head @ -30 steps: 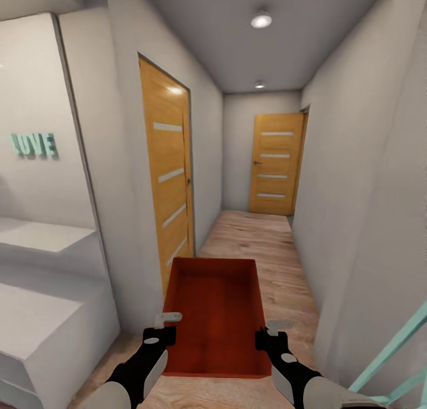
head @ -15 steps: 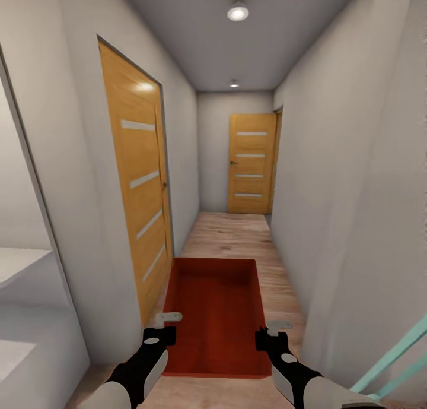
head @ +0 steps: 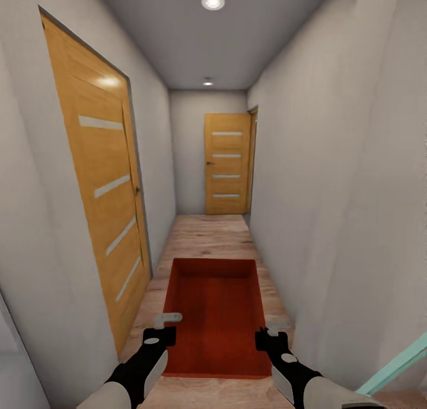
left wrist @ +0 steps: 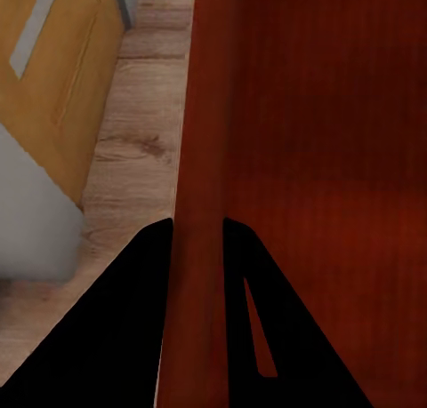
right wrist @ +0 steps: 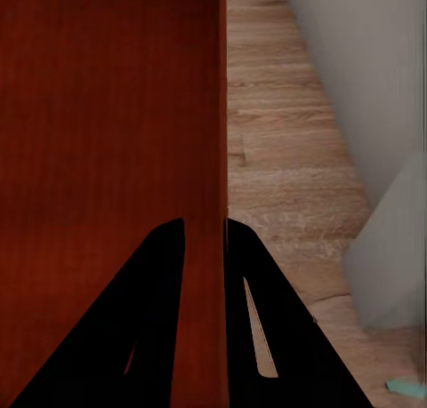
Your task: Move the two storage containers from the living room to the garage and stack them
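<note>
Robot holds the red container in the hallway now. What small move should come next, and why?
Probably keep rolling straight ahead toward the far door. Both tools, left and right, clamp the side walls of the container, so the grip looks secure, and the wood floor ahead is open.

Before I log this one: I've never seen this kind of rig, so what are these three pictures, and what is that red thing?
It is a simulated wheeled robot with two arms. The large picture comes from its head camera, looking down a hallway with a wood plank floor and two orange doors, one beside it and one at the far end. The red thing is a storage container, an open-topped bin carried out in front. The left gripper clamps one side wall and the right gripper the other. The two small pictures come from cameras at each wrist: dark fingers straddle the left wall of the bin, and the other pair the right wall.
</note>
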`<state>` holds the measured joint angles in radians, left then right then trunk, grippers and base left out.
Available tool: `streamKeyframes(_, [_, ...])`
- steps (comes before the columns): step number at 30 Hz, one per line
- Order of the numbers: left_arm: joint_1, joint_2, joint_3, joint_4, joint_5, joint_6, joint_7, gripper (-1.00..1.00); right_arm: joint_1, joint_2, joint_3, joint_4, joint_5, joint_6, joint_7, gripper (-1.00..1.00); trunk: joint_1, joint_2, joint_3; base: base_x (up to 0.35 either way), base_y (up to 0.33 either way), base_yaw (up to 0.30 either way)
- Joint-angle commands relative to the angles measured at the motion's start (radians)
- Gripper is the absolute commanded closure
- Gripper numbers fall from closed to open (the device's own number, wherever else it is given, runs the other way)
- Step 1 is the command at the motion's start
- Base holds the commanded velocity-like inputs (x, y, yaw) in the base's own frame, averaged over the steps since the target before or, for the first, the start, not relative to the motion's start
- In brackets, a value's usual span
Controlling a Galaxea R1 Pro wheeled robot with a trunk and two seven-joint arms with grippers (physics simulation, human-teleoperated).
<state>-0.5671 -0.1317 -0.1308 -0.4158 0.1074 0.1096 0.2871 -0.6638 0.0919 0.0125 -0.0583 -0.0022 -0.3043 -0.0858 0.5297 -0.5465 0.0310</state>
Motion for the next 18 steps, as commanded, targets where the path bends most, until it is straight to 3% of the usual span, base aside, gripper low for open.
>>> streamKeyframes(1, [0.0,0.02,0.076,0.0,0.018,0.006,0.011,1.0,0.0,-0.009,0.007,-0.002,0.007,-0.03,0.003,1.0,0.001,0.0,0.0,0.317,0.151,-0.283])
streamKeyframes(8, [0.0,0.02,0.076,0.0,0.018,0.007,0.012,1.0,0.0,-0.009,0.007,-0.002,0.007,-0.03,0.003,1.0,0.001,0.0,0.0,0.317,0.144,-0.247])
streamKeyframes(18, [0.0,0.02,0.076,0.003,0.018,0.007,0.012,1.0,0.0,-0.009,0.007,-0.002,0.007,-0.029,0.003,1.0,0.001,0.0,0.0,0.321,0.044,-0.019])
